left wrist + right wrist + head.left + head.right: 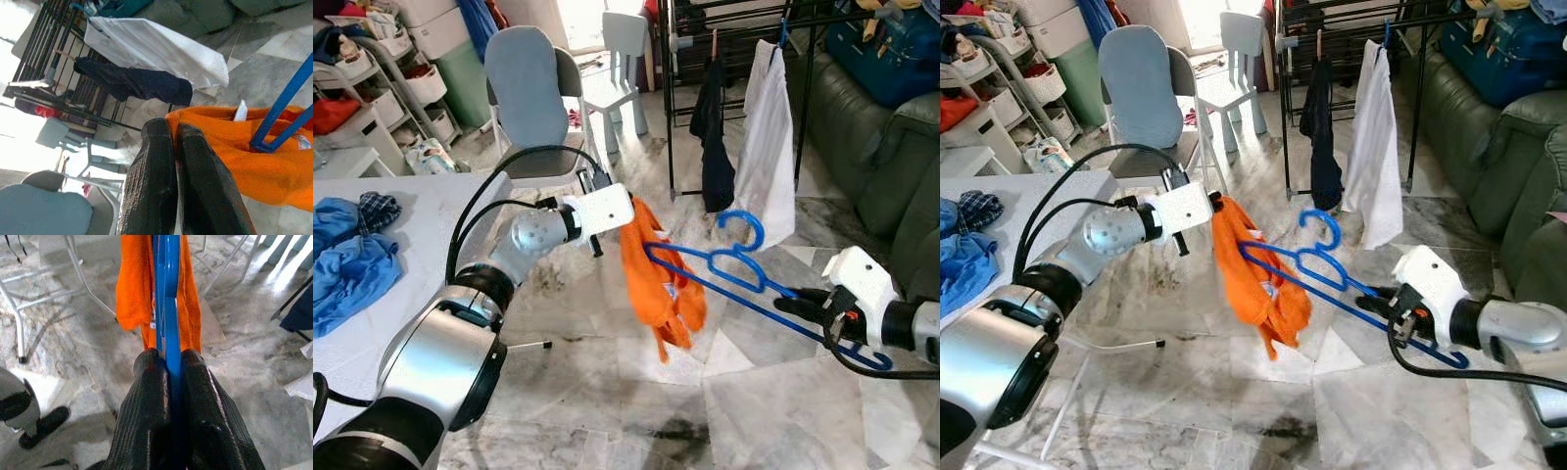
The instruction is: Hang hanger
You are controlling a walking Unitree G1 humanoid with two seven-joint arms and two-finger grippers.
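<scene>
We find the right gripper at four o'clock in the head view, its black fingers clamped on one end of the blue hanger, which lies tilted in mid-air above the marble floor. The hanger's far end sits inside the orange garment, hanging at centre. The left gripper is pinched onto the garment's top edge, its fingers pressed together with cloth between.

At nine o'clock, the white table carries crumpled blue clothes.

Farther off, at twelve to one o'clock, the black drying rack holds a dark garment and a white garment. A grey chair stands at eleven o'clock. At ten o'clock, shelf baskets hold what look like clothes; we cannot tell which items.
</scene>
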